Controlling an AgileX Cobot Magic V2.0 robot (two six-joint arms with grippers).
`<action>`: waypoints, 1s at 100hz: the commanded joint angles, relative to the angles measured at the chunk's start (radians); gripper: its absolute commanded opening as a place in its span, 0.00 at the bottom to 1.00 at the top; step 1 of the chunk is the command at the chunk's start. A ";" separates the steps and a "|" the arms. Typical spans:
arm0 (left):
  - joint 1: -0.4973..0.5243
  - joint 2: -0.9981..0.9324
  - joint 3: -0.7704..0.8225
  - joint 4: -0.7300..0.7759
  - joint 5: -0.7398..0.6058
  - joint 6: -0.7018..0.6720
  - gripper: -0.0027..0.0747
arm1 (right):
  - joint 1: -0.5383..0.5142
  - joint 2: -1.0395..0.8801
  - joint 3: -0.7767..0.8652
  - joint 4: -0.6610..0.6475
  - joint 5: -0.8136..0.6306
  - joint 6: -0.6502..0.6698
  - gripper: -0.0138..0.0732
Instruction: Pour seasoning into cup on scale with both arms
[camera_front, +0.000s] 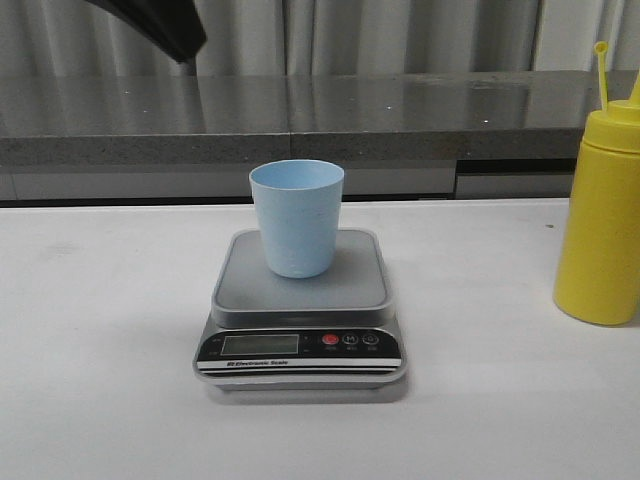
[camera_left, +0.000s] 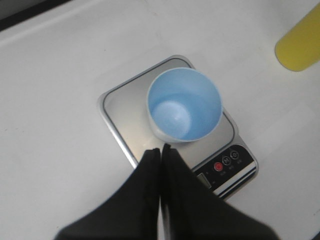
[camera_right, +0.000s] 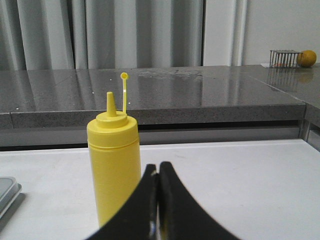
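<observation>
Left hand (camera_left: 161, 150), black with angular fingers, is hovering above the near side of the flat silver-grey digital scale (camera_left: 131, 131), fingers pressed together with nothing between them. In the front view only a black bit of that arm (camera_front: 160, 22) is showing, high above the counter's far left.

Right hand (camera_right: 158, 172), same black type, is held raised over the white counter (camera_right: 240, 185), fingers also pressed together, gripping nothing. It is facing the tall yellow plastic squeeze bottle (camera_right: 114, 167) and is apart from it; can't tell from this view how far.

Small light blue tapered plastic cup (camera_front: 296, 215) is standing upright on the scale's square platform (camera_front: 300, 285), toward its back half, mouth open and looking empty in the left wrist view. Scale is sitting mid-counter, black front panel with LCD (camera_front: 260, 344) and red button (camera_front: 330, 340) facing the near edge.

Yellow bottle is standing upright on the counter's right side, well apart from the scale, partly cut off in the front view. Pointed nozzle (camera_right: 110, 102) is uncovered; thin tethered cap (camera_right: 124, 76) is sticking up beside it.

Grey stone ledge (camera_front: 300, 115) and grey curtains (camera_front: 400, 35) are running behind the far edge.
</observation>
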 joint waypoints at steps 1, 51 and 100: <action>0.034 -0.114 0.056 -0.015 -0.100 -0.013 0.01 | -0.004 -0.021 -0.019 -0.008 -0.080 -0.012 0.09; 0.192 -0.655 0.501 -0.015 -0.286 -0.013 0.01 | -0.004 -0.021 -0.019 -0.008 -0.080 -0.012 0.09; 0.193 -1.145 0.794 -0.008 -0.335 -0.013 0.01 | -0.004 -0.021 -0.019 -0.008 -0.085 -0.012 0.09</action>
